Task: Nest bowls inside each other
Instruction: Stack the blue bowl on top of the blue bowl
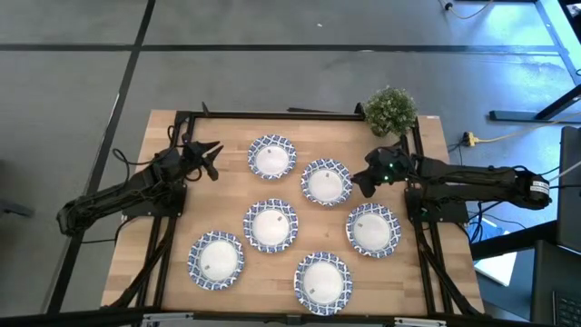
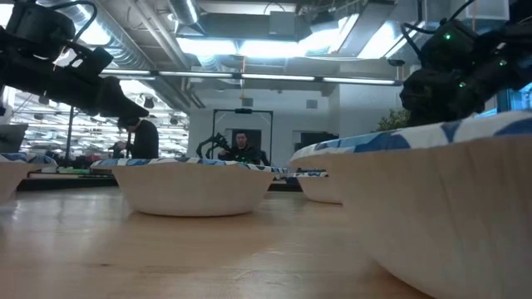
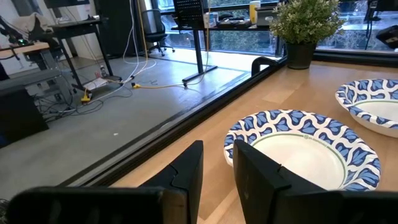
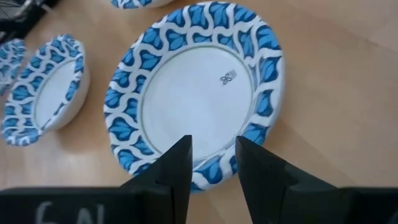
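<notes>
On the wooden table point(image 1: 182, 195) we count 6 bowls, all lying apart from one another, none nested yet. 2 sit in the far row: the far-left bowl point(image 1: 272, 157) and, just to its right and a little nearer, the far-right bowl point(image 1: 326, 182). The middle bowl point(image 1: 270, 225) lies at the centre, with the right bowl point(image 1: 373, 229) level with it near the right edge. The near-left bowl point(image 1: 216, 260) and the near-right bowl point(image 1: 323, 282) close the front row.

The left gripper point(image 1: 211, 151) hovers just left of the far-left bowl, its fingers a little apart and gripping nothing — in the left wrist view we see that bowl point(image 3: 305, 146) just past the 2 dark fingers point(image 3: 186, 171), with a narrow gap between them.

The right gripper point(image 1: 361, 180) hangs beside the right edge of the far-right bowl. In the right wrist view its fingers point(image 4: 176, 165) stand apart with the near rim of that bowl point(image 4: 196, 93) showing in the gap, but we cannot tell whether they touch the rim — they have not closed on it.

A small potted plant point(image 1: 390, 111) stands at the table's far-right corner. In the low view a person point(image 2: 242, 146) shows in the room behind the table.
</notes>
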Controlling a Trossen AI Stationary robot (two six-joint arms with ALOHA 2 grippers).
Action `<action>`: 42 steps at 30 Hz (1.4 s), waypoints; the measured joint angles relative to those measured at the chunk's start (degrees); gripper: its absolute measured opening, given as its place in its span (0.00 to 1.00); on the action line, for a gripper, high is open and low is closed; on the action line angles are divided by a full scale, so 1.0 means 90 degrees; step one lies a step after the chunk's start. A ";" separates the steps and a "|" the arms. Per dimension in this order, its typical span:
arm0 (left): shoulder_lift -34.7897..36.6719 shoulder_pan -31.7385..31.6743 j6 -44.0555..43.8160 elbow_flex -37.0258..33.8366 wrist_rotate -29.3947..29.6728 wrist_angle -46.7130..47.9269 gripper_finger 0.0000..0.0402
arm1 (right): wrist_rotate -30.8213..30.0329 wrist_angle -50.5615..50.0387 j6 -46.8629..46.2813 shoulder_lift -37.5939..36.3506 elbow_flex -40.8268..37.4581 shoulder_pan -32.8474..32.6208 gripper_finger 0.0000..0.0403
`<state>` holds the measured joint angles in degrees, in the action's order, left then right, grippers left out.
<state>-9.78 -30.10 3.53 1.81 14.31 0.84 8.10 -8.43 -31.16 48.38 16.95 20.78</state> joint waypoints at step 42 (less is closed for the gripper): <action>0.0002 0.0004 -0.0041 -0.0001 -0.0001 0.0000 0.21 | 0.2014 0.1773 -0.0342 0.0948 -0.0877 0.1753 0.31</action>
<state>-9.76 -30.06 3.16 1.81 14.30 0.84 26.23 7.52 -34.24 56.91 9.06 36.56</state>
